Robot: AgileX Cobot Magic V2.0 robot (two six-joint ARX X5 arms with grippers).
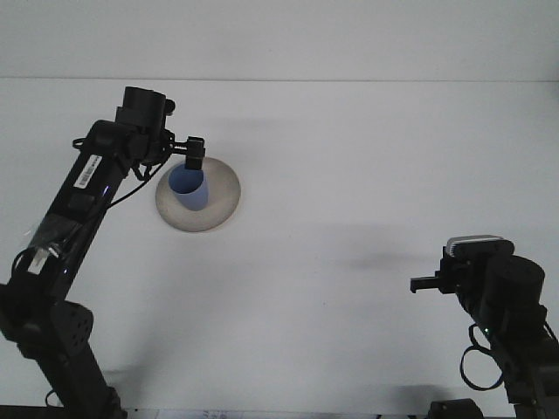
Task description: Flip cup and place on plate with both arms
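A blue cup (189, 190) stands upright, mouth up, on the round beige plate (223, 194) at the table's left back. My left gripper (186, 155) hangs just above the cup's rim, open and apart from the cup, with one dark finger (194, 152) showing over the plate's far edge. My right gripper (424, 284) is low at the right front, far from the plate, pointing left with nothing in it.
The white table (349, 175) runs to a white back wall. The left arm (83, 188) slants up from the front left corner. The right arm's base (511, 305) stands at the front right.
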